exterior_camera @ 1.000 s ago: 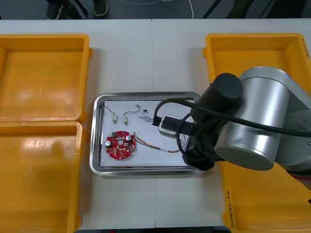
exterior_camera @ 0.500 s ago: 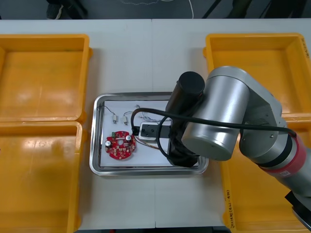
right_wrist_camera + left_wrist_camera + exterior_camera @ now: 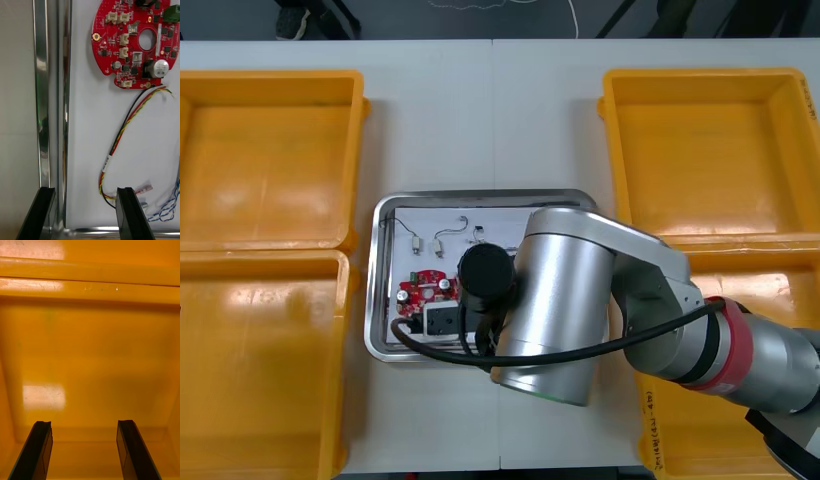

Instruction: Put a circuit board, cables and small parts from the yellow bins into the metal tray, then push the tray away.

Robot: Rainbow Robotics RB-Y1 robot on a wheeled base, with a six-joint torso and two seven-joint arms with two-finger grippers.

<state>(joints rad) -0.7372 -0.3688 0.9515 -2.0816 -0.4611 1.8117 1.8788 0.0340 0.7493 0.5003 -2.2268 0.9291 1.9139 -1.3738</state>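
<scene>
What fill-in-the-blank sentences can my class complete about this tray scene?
1. The round circuit board lying in the metal tray is ____ in colour.
2. The right hand is ____, with one finger on each side of the tray's rim.
3. The left hand, fingers open, hangs over a yellow ____.
Missing words: red; open; bin.
</scene>
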